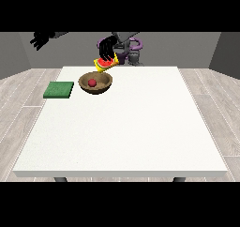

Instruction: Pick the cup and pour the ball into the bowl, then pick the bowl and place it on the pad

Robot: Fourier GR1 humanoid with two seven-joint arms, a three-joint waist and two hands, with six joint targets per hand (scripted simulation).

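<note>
A brown bowl [108, 83] stands on the white table [126, 127] at its far left part, with a red ball [92, 82] lying inside it. Just above the bowl's far rim a yellow cup [104, 64] is tipped over, its red inside facing the camera. Of the two hands, the one further to the view's right [108, 48] reaches down from above, fingers curled round the cup. The hand at the view's left [41, 39] hangs high in the air beyond the table's left side, fingers relaxed, holding nothing. A green pad [59, 89] lies flat left of the bowl.
The pad sits close to the table's left edge, a short gap from the bowl. The robot's torso [127, 50] stands behind the far edge. White tabletop stretches from the bowl to the near and right edges.
</note>
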